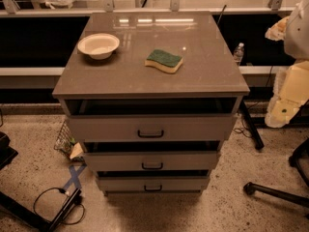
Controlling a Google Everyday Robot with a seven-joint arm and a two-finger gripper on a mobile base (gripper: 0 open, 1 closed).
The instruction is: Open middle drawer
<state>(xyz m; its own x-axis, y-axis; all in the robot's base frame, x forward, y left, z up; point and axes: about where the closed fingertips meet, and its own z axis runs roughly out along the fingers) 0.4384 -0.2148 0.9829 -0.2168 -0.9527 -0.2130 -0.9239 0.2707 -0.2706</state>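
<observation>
The middle drawer (pixel 152 159) is the second of three light-grey drawers in a cabinet with a brown top (pixel 203 76). Its flat front carries a small black bar handle (pixel 152 166) at centre, and a dark gap shows above the front. The taller top drawer (pixel 150 127) is above it and the lowest drawer (pixel 153 183) below. My arm is at the far right edge of the view, and its cream-coloured gripper (pixel 282 111) hangs right of the cabinet well above the level of the cabinet top, well apart from every handle.
A white bowl (pixel 98 45) and a green-and-yellow sponge (pixel 164 61) lie on the cabinet top. A water bottle (pixel 238 52) stands behind on the right. A black chair leg (pixel 275 192) is on the floor at right, and cables (pixel 58 204), blue tape and a wire basket (pixel 65 139) at left.
</observation>
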